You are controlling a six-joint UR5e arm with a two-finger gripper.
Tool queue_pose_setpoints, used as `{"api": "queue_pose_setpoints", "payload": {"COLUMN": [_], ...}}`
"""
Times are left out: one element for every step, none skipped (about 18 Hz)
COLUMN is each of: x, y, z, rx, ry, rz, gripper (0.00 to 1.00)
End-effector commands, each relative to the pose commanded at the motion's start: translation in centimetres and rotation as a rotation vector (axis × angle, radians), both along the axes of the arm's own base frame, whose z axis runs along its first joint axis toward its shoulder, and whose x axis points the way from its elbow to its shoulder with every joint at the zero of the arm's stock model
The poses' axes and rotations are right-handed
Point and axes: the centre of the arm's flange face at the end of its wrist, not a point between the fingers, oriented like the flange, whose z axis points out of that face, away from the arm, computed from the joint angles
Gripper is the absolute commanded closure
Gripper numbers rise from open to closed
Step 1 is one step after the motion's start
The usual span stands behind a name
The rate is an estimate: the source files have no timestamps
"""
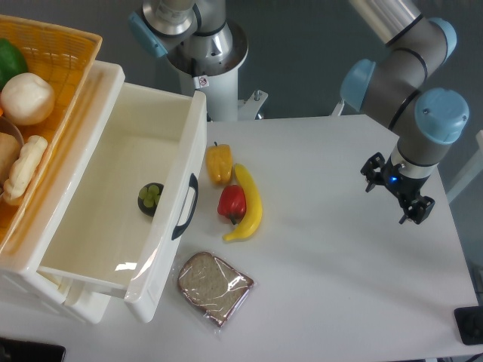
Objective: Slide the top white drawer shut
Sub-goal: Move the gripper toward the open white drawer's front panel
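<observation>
Camera view: we log the top white drawer [113,188] at the left, pulled fully out over the table [339,264]. Rigid glossy plastic, likely light and slippery; we judge the front panel beside the black handle [186,207] best for pushing. Gripper [398,193] well apart at right, fingers spread, holding nothing.

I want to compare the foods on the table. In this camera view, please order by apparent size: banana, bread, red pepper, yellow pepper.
1. Bread
2. Banana, long but thin, so this order is unsure
3. Red pepper and yellow pepper look alike; no ranking.
</observation>
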Motion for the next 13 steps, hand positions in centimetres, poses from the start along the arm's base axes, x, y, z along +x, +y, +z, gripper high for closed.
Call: {"api": "queue_pose_setpoints", "payload": {"x": [0.2,0.2,0.3,0.4,0.6,1.0,1.7,1.9,2.1,2.4,2.7,3.3,4.0], "y": [0.2,0.2,0.2,0.2,0.3,0.4,0.9,0.9,0.6,0.1,-0.2,-0.7,-1.1], "z": [0.0,0.0,0.0,0.1,0.0,-0.4,-1.0,-1.2,-1.8,-2.5,-2.7,-2.3,-1.6], "rx": [0.0,0.0,0.002,0.005,0.005,0.0,-0.004,-0.005,-0.002,0.004,0.015,0.022,0.025], "ry": [0.0,0.0,-0.001,-0.002,-0.005,-0.012,-0.023,-0.028,-0.04,-0.059,-0.071,-0.075,-0.071], "rz": [0.0,0.002,0.003,0.012,0.012,0.011,0.002,0.001,0.006,0.011,0.021,0.029,0.037], "gripper": [0.0,0.0,0.0,0.0,0.0,0.0,0.0,0.0,0.0,0.0,0.0,0.0,0.0]}}
